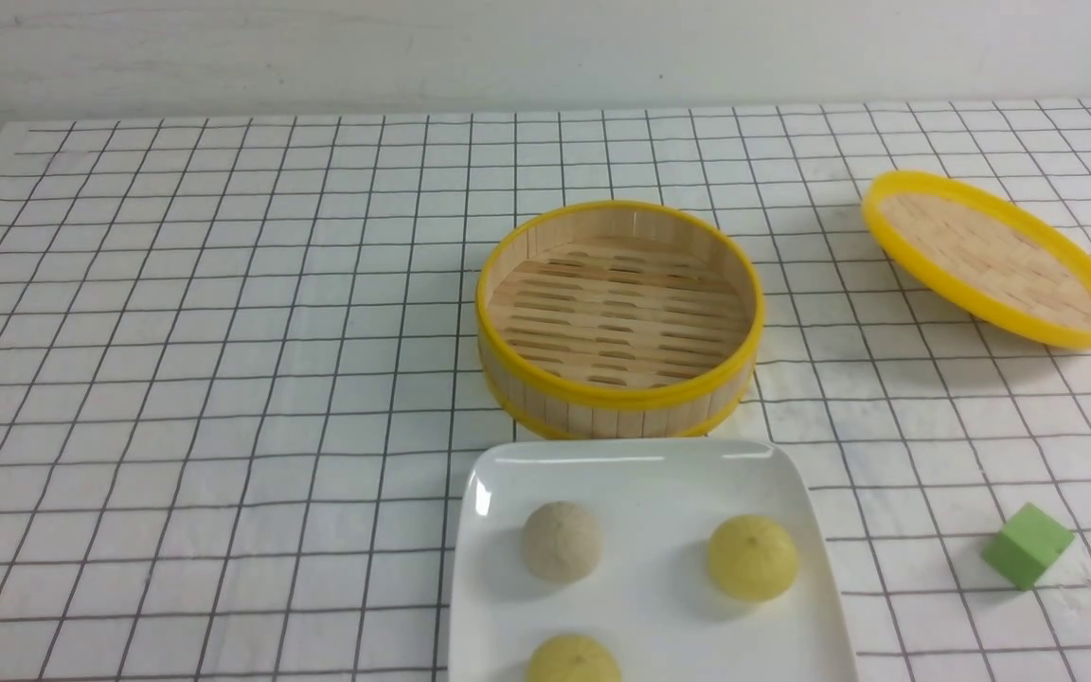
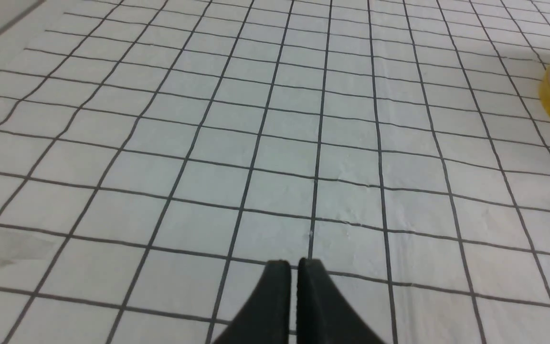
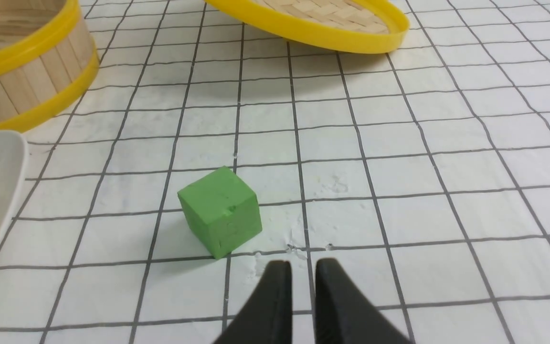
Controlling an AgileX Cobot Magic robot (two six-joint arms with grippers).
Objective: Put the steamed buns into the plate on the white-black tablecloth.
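Buns [image 1: 563, 541] all three already on plate [image 1: 815, 530], plate just in front of steamer basket [image 1: 618, 317]. Basket empty. Task looks finished. Left hand [image 2: 293, 264] nearly together, right hand part open, both holding nothing, over tablecloth [image 1: 223, 332]. Next move probably only retreat.

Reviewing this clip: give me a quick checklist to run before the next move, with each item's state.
1. All three buns on the plate: beige bun, yellow bun, second yellow bun, ok.
2. Steamer has no buns in it: ok.
3. Left gripper holds nothing, jaws nearly together: ok.
4. Right gripper holds nothing, jaws part open: ok.
5. Green cube off the plate: ok.
6. Lid lying flat: no, tilted.
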